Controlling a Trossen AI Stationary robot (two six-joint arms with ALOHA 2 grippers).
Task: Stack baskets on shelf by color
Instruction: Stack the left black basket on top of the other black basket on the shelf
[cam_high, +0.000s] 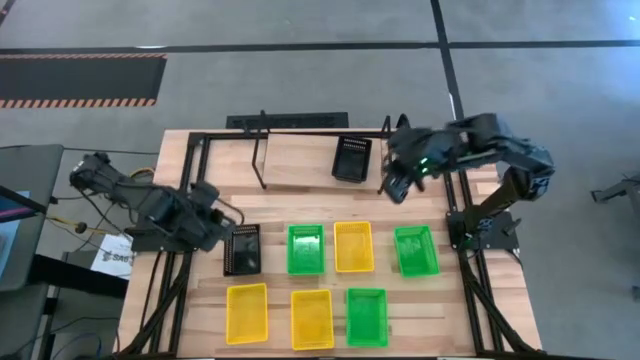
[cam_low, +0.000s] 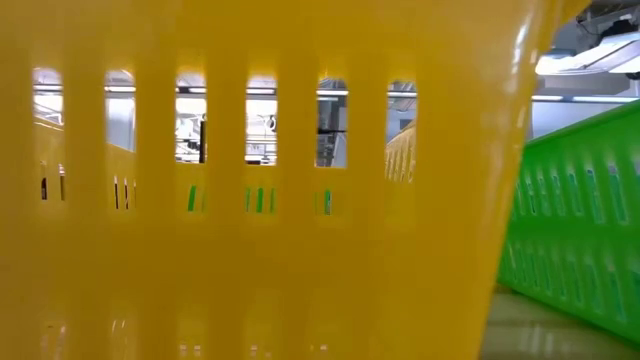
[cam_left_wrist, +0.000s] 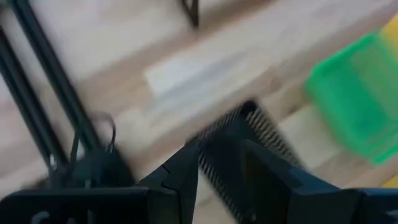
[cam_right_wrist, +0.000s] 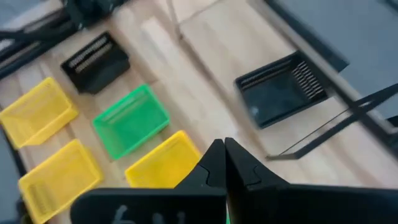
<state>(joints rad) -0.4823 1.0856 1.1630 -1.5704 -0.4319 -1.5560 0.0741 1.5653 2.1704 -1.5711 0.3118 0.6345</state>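
Shelf (cam_high: 300, 135) stood at the table's far edge with one black basket (cam_high: 352, 158) on its right end. Second black basket (cam_high: 243, 249) lay on the table at the left, beside a green basket (cam_high: 306, 249); yellow and green ones filled the near rows. Left gripper (cam_high: 228, 215) hovered above the second black basket, jaws part open. Right gripper (cam_high: 396, 187) hovered beside the shelf, jaws closed, empty. Judged step: pickup of the second black basket; next, lift and nest it in the first.
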